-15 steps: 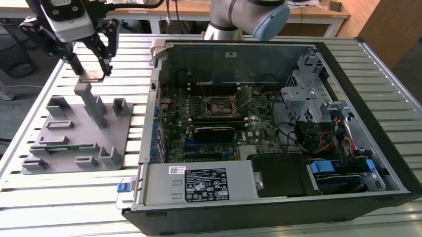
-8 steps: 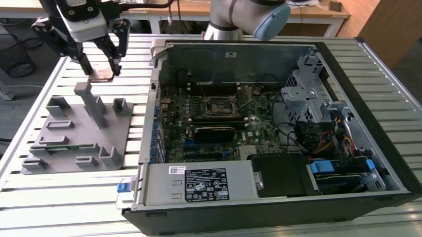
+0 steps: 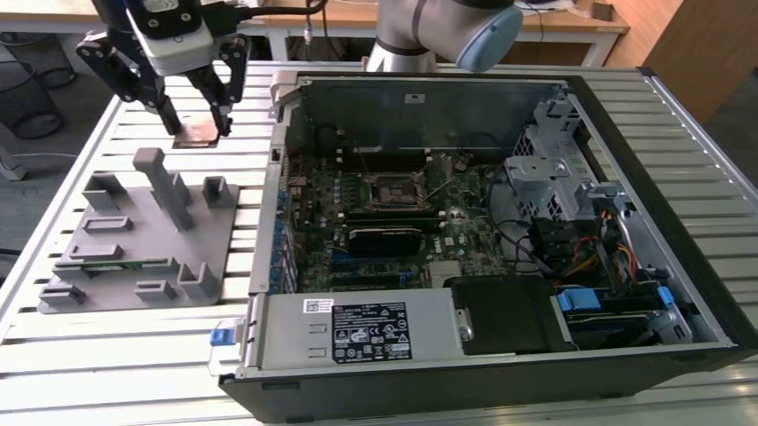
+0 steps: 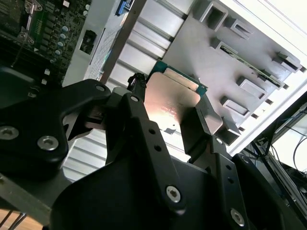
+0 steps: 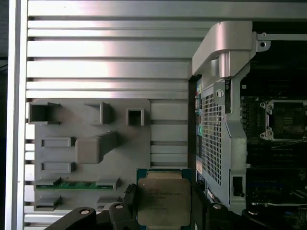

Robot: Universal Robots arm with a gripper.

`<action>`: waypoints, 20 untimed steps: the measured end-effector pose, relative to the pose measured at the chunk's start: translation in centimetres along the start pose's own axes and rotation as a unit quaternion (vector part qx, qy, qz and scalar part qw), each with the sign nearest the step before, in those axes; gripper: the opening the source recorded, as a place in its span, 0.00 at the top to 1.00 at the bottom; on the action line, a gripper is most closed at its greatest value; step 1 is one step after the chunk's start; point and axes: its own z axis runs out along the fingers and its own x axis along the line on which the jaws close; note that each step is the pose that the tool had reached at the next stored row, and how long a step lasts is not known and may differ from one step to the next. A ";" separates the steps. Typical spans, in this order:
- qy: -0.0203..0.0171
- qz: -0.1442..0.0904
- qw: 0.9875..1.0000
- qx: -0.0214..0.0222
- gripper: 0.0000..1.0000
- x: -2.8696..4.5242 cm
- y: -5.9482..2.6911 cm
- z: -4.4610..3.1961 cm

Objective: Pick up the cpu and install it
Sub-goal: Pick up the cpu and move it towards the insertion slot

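**Cpu gripped, held above the counter**

In the exterior view the hand (image 3: 197,126) is at the upper left of the frame. It is clenched on the cpu (image 3: 195,138), which hangs flat between its fingers (image 3: 220,114) above the slatted counter (image 3: 119,355). Just below it in the frame lies the grey holder (image 3: 142,266). The open case (image 3: 592,98) fills the centre and right, with its socket (image 3: 389,191) near mid-frame. Both wrist views show the cpu's metal top clamped between the black fingers.

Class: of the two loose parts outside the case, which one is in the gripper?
The cpu, the flat square silver chip clamped in the gripper. The long green memory stick lies in the grey fixture instead.
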 end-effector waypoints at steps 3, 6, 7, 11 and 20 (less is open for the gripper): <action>0.000 0.000 1.000 0.000 0.46 -0.52 0.00 0.00; 0.000 0.000 1.000 0.000 0.46 -1.07 0.01 -0.01; 0.000 0.000 1.000 0.000 0.46 -1.26 0.01 -0.01; 0.000 0.000 1.000 0.000 0.46 -2.03 0.01 -0.01; 0.000 0.000 1.000 0.000 0.46 -3.69 0.03 -0.02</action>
